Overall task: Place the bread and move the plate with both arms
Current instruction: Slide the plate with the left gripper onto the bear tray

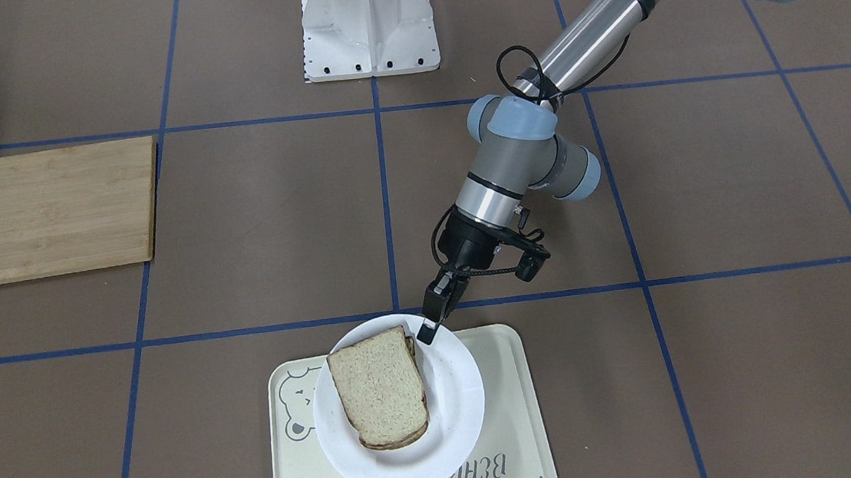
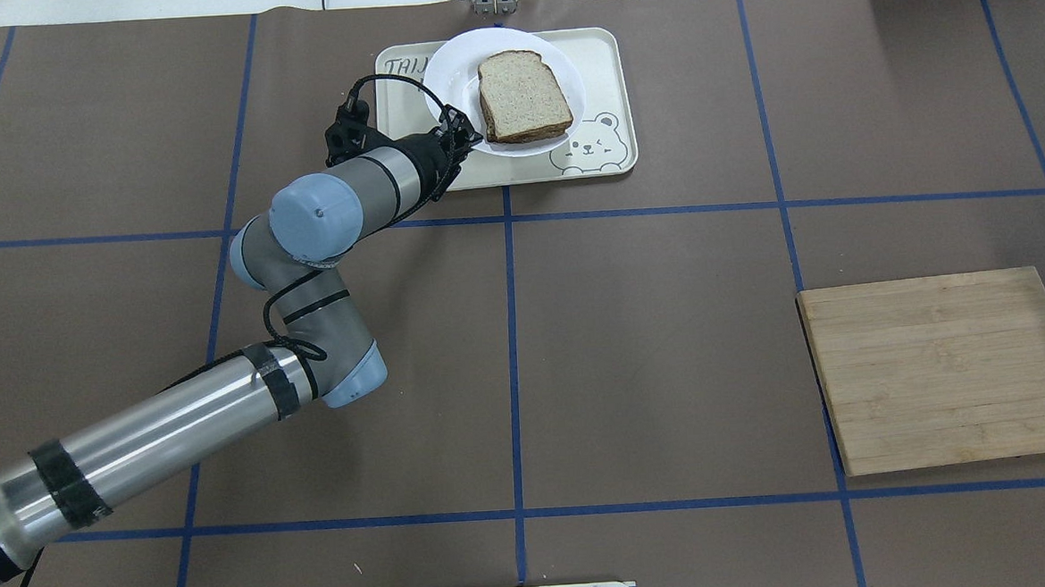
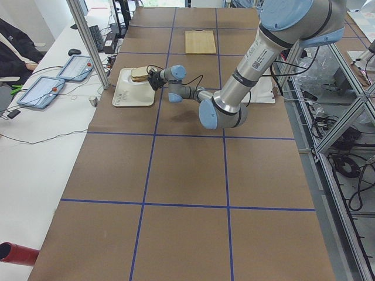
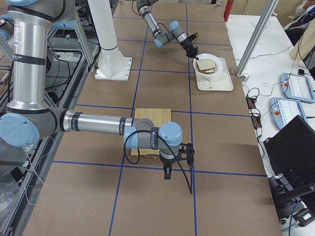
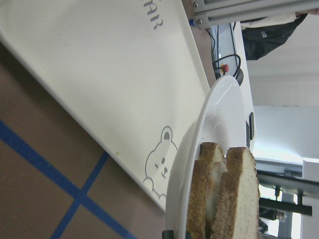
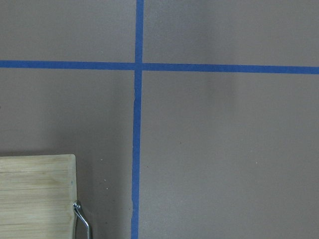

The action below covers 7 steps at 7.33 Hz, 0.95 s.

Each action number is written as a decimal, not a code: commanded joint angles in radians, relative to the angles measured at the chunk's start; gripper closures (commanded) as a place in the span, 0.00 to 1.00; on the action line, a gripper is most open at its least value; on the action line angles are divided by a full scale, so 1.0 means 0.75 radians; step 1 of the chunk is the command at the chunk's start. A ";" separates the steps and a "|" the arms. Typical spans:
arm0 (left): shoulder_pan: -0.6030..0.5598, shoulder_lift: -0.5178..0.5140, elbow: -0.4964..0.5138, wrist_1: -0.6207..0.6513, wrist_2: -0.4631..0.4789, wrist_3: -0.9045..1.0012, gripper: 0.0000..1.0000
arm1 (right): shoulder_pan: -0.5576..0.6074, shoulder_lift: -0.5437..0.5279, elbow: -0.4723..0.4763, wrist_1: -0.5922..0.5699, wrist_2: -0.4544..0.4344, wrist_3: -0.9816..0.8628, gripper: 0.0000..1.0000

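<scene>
Left pincer (image 1: 429,331) (image 2: 471,138): pressed onto the rim of the plate (image 1: 456,413) (image 2: 448,65), on the edge nearest the robot. Finger tips sit right at the rim. Left wrist view: the plate (image 5: 219,109) rim runs straight down to the bottom centre of the frame, where the dark finger ends just show.

Plate is over the tray (image 1: 519,431) (image 2: 604,65) (image 5: 99,74), at its middle. Its held edge is raised off it.

Bread (image 1: 378,385) (image 2: 523,95) (image 5: 244,199): on the plate, off-centre toward the side away from the pincer. It lies as the top slice over a second slice, with a pale layer between the two in the wrist view. Edges are roughly lined up.

Tray: bear print and lettering, on the worktop (image 1: 263,230) at the operators' side.

Right pincer (image 4: 167,173): seen only from the side, so cannot tell whether spread or pressed together. It hangs pointing down above the worktop, just off the near edge of the board (image 4: 152,115) (image 2: 947,370) (image 1: 45,210). Right wrist view: a board (image 6: 35,199) corner with a metal handle, and blue tape lines crossing.

Board and tray are well apart.
</scene>
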 commanded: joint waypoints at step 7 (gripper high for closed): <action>-0.010 -0.025 0.061 0.022 0.008 0.210 0.01 | 0.000 -0.011 0.004 0.004 0.002 -0.008 0.00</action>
